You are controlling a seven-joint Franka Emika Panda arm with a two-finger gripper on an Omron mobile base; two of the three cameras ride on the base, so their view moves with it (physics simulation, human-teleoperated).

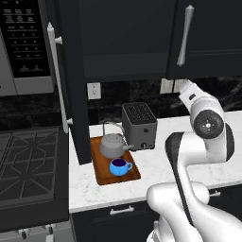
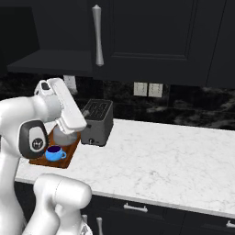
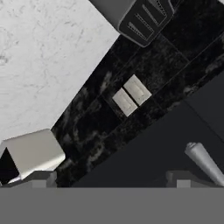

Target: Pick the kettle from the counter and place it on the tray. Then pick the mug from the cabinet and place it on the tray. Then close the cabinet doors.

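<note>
The grey kettle [image 1: 112,145] and the blue mug [image 1: 120,166] both stand on the reddish-brown tray [image 1: 99,170] at the left end of the counter [image 1: 151,163]; the mug [image 2: 55,153] is in front of the kettle. The cabinet [image 1: 123,38] is open on its left half: the left door [image 1: 73,94] swings out edge-on, its bar handle [image 1: 56,80] facing the stove. The right door [image 1: 208,38] lies flat across the front, with its handle [image 1: 185,35]. My gripper [image 3: 109,179] is open and empty, raised under the right door, whose handle end [image 3: 203,159] shows close by.
A dark grey toaster [image 1: 139,125] stands behind the tray's right side. Wall outlets [image 3: 131,95] sit on the black backsplash. A microwave [image 1: 23,42] hangs at the upper left above a stove [image 1: 28,165]. The counter [image 2: 151,156] stretches right of the toaster.
</note>
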